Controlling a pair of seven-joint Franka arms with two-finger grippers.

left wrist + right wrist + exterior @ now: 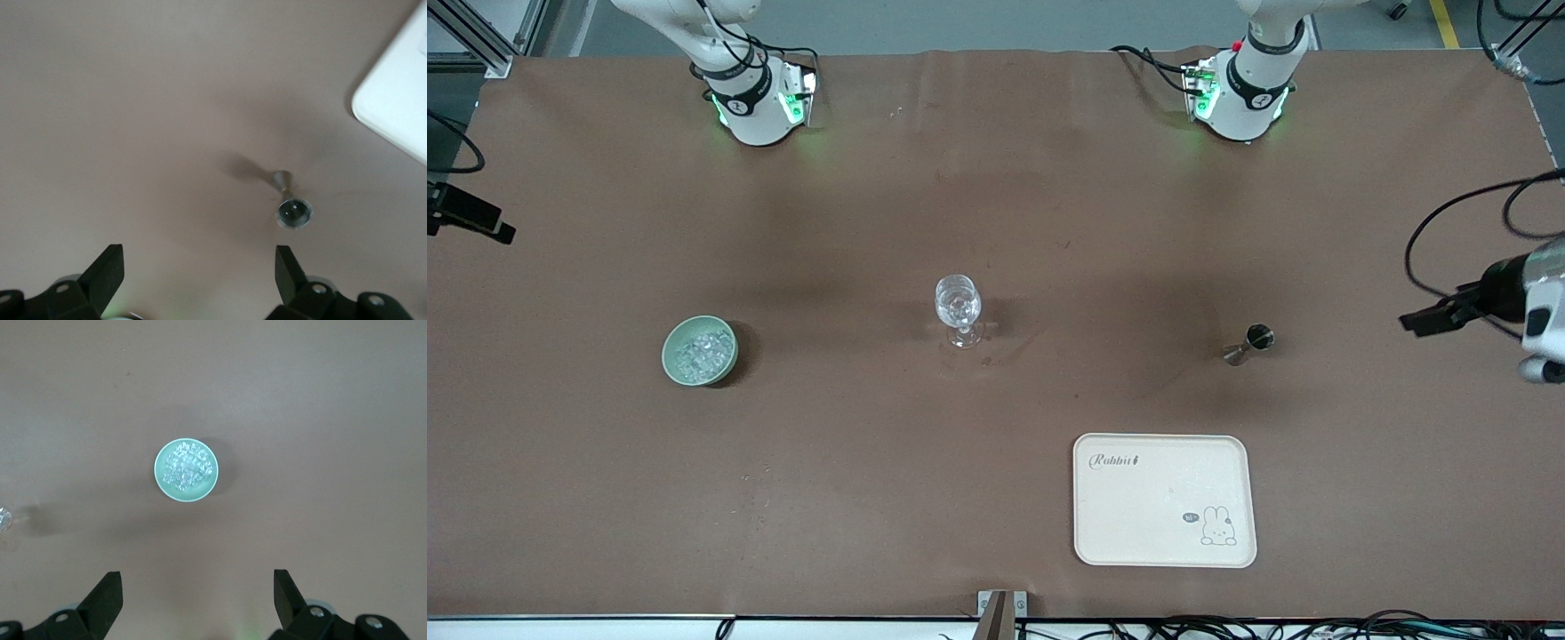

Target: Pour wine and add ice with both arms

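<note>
A clear wine glass (pixel 958 307) stands upright at the table's middle; its rim edge also shows in the right wrist view (pixel 3 519). A green bowl (pixel 700 350) of ice (pixel 703 353) sits toward the right arm's end. In the right wrist view the bowl (pixel 187 469) and ice (pixel 185 465) lie well below my right gripper (pixel 198 587), which is open and empty. A small metal jigger (pixel 1249 343) stands toward the left arm's end. My left gripper (pixel 199 267) is open and empty, high over the table beside the jigger (pixel 293 212). Both grippers are at the side edges of the front view.
A cream tray (pixel 1165 500) with a rabbit drawing lies nearer the front camera than the jigger; its corner shows in the left wrist view (pixel 400 100). The arms' bases (pixel 756 102) (pixel 1240 93) stand along the table's back edge. My left gripper juts in at the left arm's end.
</note>
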